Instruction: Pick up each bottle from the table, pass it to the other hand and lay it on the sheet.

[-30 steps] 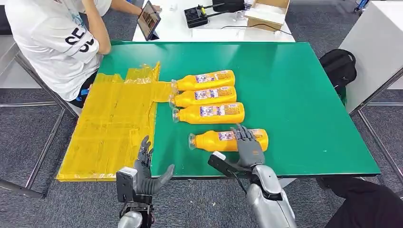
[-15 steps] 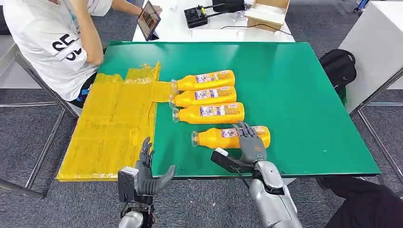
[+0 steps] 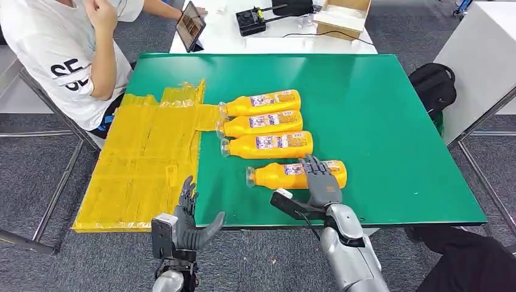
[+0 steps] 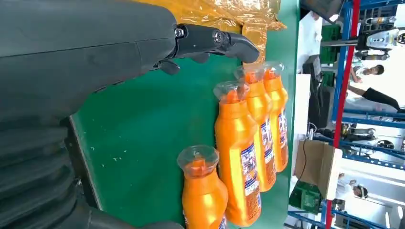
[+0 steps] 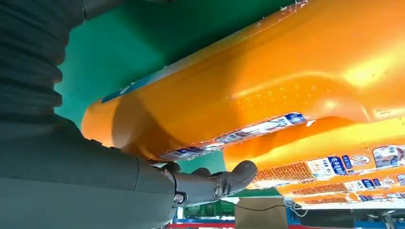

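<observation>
Green table (image 3: pixel 377 121) on a grey carpeted floor (image 3: pixel 36 176); a yellow sheet (image 3: pixel 143 164) covers its left part and hangs over the edge. Four orange bottles lie on their sides: three in a touching row (image 3: pixel 268 125) beside the sheet, the nearest bottle (image 3: pixel 286 175) apart, closer to the robot. Right robot hand (image 3: pixel 320 182) lies over the nearest bottle's base end, fingers draped on it; a closed grasp cannot be confirmed. Left robot hand (image 3: pixel 190 218) is spread, empty, at the near edge. Seated person (image 3: pixel 61 55) at far left; white table (image 3: pixel 274 30) with a tablet (image 3: pixel 191 25) behind.
</observation>
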You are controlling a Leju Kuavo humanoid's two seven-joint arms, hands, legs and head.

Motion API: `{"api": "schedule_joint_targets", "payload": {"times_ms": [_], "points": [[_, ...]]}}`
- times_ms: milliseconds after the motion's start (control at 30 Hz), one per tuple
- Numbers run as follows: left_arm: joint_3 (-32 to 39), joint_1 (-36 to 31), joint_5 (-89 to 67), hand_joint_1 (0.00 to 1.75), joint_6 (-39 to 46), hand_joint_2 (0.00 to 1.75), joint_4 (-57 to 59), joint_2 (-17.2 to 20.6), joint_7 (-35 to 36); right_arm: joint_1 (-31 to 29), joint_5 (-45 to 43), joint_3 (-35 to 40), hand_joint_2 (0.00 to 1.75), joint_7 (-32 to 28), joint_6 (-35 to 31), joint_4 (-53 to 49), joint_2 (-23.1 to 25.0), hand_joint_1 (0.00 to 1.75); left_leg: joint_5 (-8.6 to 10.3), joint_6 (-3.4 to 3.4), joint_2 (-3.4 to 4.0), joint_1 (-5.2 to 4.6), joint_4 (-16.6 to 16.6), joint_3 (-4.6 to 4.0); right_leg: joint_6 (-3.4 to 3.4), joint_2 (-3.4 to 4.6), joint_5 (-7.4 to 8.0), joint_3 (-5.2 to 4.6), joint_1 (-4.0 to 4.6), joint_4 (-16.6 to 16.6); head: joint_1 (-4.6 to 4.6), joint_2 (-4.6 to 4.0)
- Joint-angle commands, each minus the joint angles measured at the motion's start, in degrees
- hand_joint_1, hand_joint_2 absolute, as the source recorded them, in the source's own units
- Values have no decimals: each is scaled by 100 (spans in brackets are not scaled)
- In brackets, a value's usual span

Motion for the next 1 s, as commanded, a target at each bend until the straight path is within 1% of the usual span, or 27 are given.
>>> {"api": "schedule_joint_targets", "payload": {"times_ms": [33, 67, 100, 133, 167, 200, 233, 333, 367, 400, 467, 500, 700, 733, 800, 933, 1000], "points": [[5, -245, 35, 0, -12, 175, 365, -177, 9, -183, 13, 110, 175, 25, 62, 328, -113, 0, -10, 9, -5, -1, -2, 27, -17, -12, -12, 30, 4, -3, 2, 0], [-1, -249, 37, 0, -13, 175, 363, -177, 9, -194, 13, 109, 175, 38, 61, 336, -117, 0, -14, 11, -3, 0, -2, 37, -21, -13, -15, 40, 5, -5, 2, 0], [-1, -249, 37, 0, -13, 175, 363, -177, 9, -194, 13, 109, 175, 38, 61, 336, -117, 0, -8, 8, -3, -2, -2, 22, -14, -10, -9, 24, 2, -3, 2, 0], [-1, -249, 37, 0, -13, 175, 363, -177, 9, -194, 13, 109, 175, 38, 61, 336, -117, 0, -13, 10, -3, -1, -1, 33, -19, -12, -14, 36, 4, -3, 0, 0], [-1, -249, 37, 0, -13, 175, 363, -177, 9, -194, 13, 109, 175, 38, 61, 336, -117, 0, -4, 5, -3, 0, -1, 12, -10, -8, -5, 15, 3, -3, 2, 0], [-16, -256, 43, 0, -10, 175, 370, -177, 9, -187, 17, 112, 175, 37, 59, 333, -126, 0, -9, 8, -4, 0, -1, 22, -15, -11, -9, 25, 4, -3, 2, 0], [-21, -263, 45, 0, -13, 175, 384, -177, 9, -182, 18, 120, 175, 35, 53, 321, -133, 0, -3, 5, -6, 0, -2, 12, -10, -10, -5, 15, 2, -3, 2, 0], [-15, -267, 59, 0, -5, 175, 393, -177, 4, -225, 15, 143, 175, 33, 75, 287, -138, 0, -10, 8, -5, 0, -2, 24, -16, -12, -11, 28, 4, -4, 2, 0], [-13, -268, 59, 0, -5, 175, 393, -177, 4, -232, 14, 147, 175, 32, 77, 280, -137, 0, -4, 5, -4, -1, -1, 12, -10, -9, -6, 14, 2, -2, 0, 0], [-13, -268, 59, 0, -6, 175, 395, -177, 4, -249, 15, 150, 175, 33, 84, 275, -137, 0, -10, 9, -1, -1, -1, 25, -16, -9, -11, 27, 3, -2, 2, 0], [-14, -269, 59, 0, -6, 175, 396, -177, 4, -253, 15, 151, 175, 33, 85, 273, -136, 0, -4, 5, -4, -1, -1, 11, -10, -8, -5, 13, 2, -2, 2, 0], [-15, -272, 60, 0, -6, 175, 397, -177, 4, -259, 15, 150, 175, 33, 87, 271, -141, 0, -10, 8, -4, -1, -1, 24, -16, -11, -11, 27, 3, -2, 2, 0], [-20, -286, 65, 0, -6, 175, 423, -177, 4, -264, 11, 152, 175, 34, 90, 267, -148, 0, -2, 4, -3, 0, -1, 7, -8, -7, -3, 9, 2, -2, 2, 0], [-20, -286, 65, 0, -6, 175, 423, -177, 4, -264, 11, 152, 175, 34, 90, 267, -148, 0, -8, 7, -3, 0, -1, 19, -14, -10, -8, 22, 4, -2, 2, 0], [-25, -285, 73, 0, -4, 175, 421, -177, 1, -269, -2, 147, 175, 39, 90, 271, -153, 0, -3, 5, -4, -1, -1, 9, -9, -8, -4, 11, 1, -1, 2, 0], [-21, -281, 73, 0, -6, 175, 419, -177, 0, -264, -5, 147, 175, 41, 89, 268, -152, 0, -9, 8, -3, -1, -1, 22, -15, -10, -10, 25, 3, -1, 2, 0], [-21, -281, 73, 0, -6, 175, 419, -177, 0, -264, -5, 147, 175, 41, 89, 268, -152, 0, -3, 4, -3, -1, -1, 7, -8, -7, -3, 9, 2, -1, 2, 0]]}}
